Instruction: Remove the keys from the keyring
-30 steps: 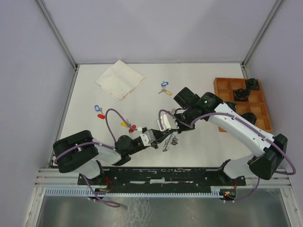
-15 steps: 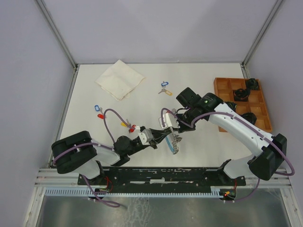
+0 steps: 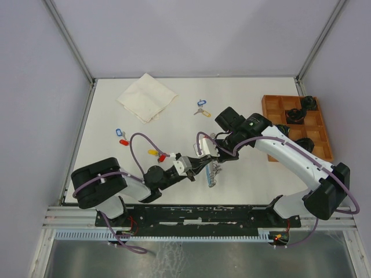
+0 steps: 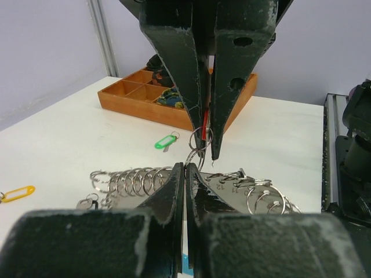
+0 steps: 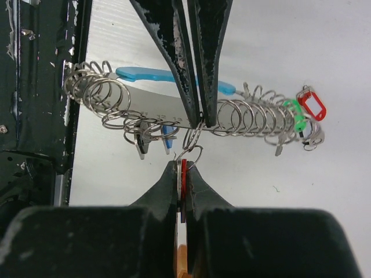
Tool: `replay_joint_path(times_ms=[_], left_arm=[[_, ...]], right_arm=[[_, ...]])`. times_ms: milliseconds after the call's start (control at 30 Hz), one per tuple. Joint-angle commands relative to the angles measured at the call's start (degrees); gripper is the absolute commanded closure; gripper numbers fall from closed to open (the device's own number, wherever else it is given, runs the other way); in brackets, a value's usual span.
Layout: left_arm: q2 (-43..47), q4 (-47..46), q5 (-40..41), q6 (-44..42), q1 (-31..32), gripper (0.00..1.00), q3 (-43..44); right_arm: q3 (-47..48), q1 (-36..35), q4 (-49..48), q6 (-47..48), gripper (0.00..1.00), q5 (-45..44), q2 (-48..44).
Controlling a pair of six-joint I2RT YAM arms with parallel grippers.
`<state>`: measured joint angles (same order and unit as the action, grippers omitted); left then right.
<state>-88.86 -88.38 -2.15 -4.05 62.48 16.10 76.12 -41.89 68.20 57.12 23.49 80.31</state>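
- The left pincer (image 4: pixel 185 169) is pressed closed on the thin wire of the keyring (image 5: pixel 255 116), which it pinches right at its tips. The bite looks very slight. A sideways tug could slide the wire out, and the whole loop would drop to the desk (image 3: pixel 249 98).
- The keyring spreads to either side of those tips as a row of silver rings and a light-blue band (image 5: pixel 145 74), with several keys (image 5: pixel 141 145) dangling below. If it is dragged, the rings could bunch up and snag the piece being freed.
- The right pincer (image 5: pixel 182 169) is clamped narrow on a sliver of red, probably a key's red tag (image 5: pixel 183 176). Its small split ring (image 5: pixel 194 152) is hooked over the wire just ahead of the tips. Pulling straight back would likely tow the loop rather than unthread the key, or the tag could slip free. The two sets of tips nearly meet, so they might clash.
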Motion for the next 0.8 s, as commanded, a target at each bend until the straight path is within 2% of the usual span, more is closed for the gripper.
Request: replay_joint_path(times_ms=[0,167,533,633,767], left_arm=[[-2.52,-10.72,0.75,0.04,-0.3,0.95,1.21],[-3.12,-10.74,-0.92,0.29,-0.34,0.76,1.42],[2.39,-10.13,-2.92,-4.05,-0.34,0.51,-3.25],[5.61,-3.98,-4.26,-5.9,-0.42,0.45,-2.59],[10.67,10.12,-5.0,-8.38,-0.5,0.46,1.01]], right_arm=[[4.06,0.06,2.36,-0.85,0.99,2.03,-0.38],[4.28,-0.12,2.55,-1.14,0.99,2.05,-0.36],[3.95,-0.17,2.52,-0.97,0.99,2.13,-0.85],[3.87,-0.13,2.54,-0.9,0.99,2.26,-0.88],[3.86,-0.13,2.52,-0.96,0.99,2.4,-1.04]])
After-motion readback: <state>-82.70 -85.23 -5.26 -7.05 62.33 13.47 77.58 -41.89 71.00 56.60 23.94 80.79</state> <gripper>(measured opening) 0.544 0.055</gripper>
